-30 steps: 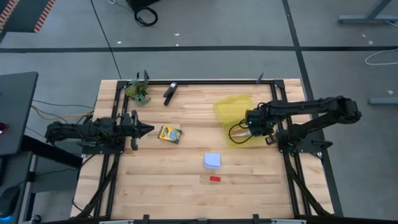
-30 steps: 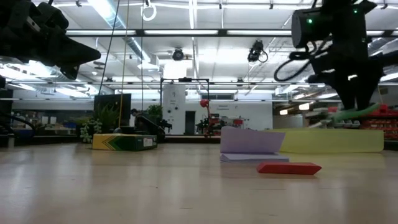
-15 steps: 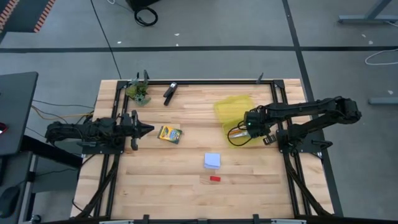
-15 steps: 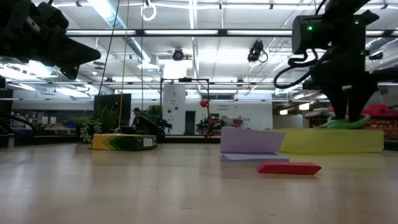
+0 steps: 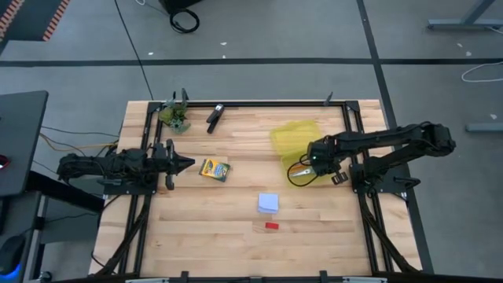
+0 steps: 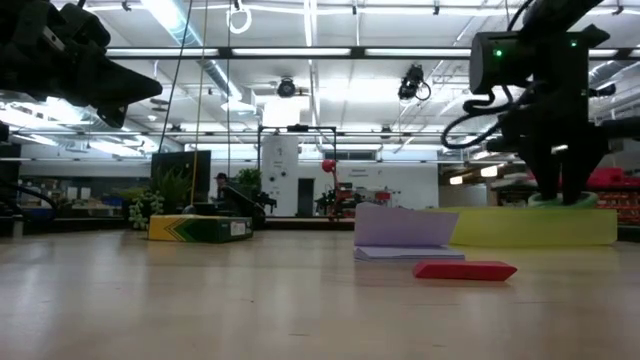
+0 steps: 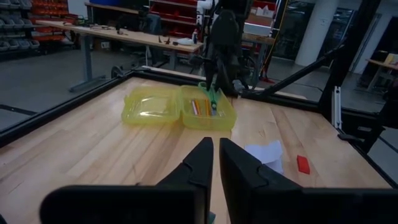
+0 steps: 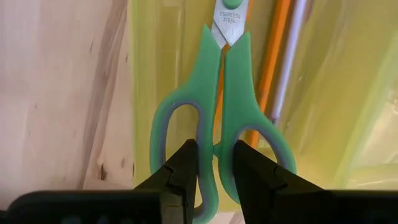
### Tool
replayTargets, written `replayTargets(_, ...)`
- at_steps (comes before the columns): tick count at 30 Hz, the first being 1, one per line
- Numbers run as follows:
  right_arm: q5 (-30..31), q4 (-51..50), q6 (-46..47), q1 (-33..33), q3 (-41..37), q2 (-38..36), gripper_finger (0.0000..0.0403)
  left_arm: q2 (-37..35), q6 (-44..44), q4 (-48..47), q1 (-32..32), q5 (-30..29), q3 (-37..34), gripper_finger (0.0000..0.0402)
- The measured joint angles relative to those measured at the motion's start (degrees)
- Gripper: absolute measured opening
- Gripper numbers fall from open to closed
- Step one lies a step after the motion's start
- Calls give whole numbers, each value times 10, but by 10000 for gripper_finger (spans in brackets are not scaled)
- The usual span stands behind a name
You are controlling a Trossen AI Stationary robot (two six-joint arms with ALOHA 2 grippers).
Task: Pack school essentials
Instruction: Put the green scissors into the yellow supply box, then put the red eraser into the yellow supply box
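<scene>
The green-handled scissors (image 8: 221, 93) lie in the open yellow case (image 5: 297, 141), over the orange pencil (image 8: 273, 56) and beside the pink-purple pen (image 8: 292, 50). My right gripper (image 5: 311, 166) stands over them, shut on their handles. My left gripper (image 5: 185, 164) hovers shut near the table's left side, just left of the yellow-green crayon box (image 5: 214, 169). The pale blue note pad (image 5: 269, 203) and the red eraser (image 5: 271, 226) lie flat on the table nearer the front edge. My right gripper pinches the scissors between its two fingers where the two handle loops meet (image 8: 216, 134), one finger (image 8: 185, 165) inside each loop's inner bar side. It comes from above, pointing down, across the scissors' length. The scissors lie flat in the case, with the blades pointing away from the fingers.
A black clip-like object (image 5: 214, 118) and a small green leafy clump (image 5: 176, 116) sit near the far left edge. A black frame rail (image 5: 259, 103) runs around the table. Bare wood lies between the crayon box and the case.
My right gripper has come down and a little toward the table's middle, lowering the scissors from a tilted hold above the case until they lie in it. The left arm has kept still.
</scene>
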Motion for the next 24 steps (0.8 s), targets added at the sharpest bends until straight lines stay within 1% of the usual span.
replayTargets(4,0,24,13,0,-21,0,102,0,0,0,0,0,0,37)
replayTargets(10,7,36,53,0,-32,0,132,0,0,0,0,0,0,30)
replayTargets(17,8,36,56,0,-33,0,151,0,0,0,0,0,0,32)
replayTargets(24,17,40,56,0,5,0,152,0,0,0,0,0,0,33)
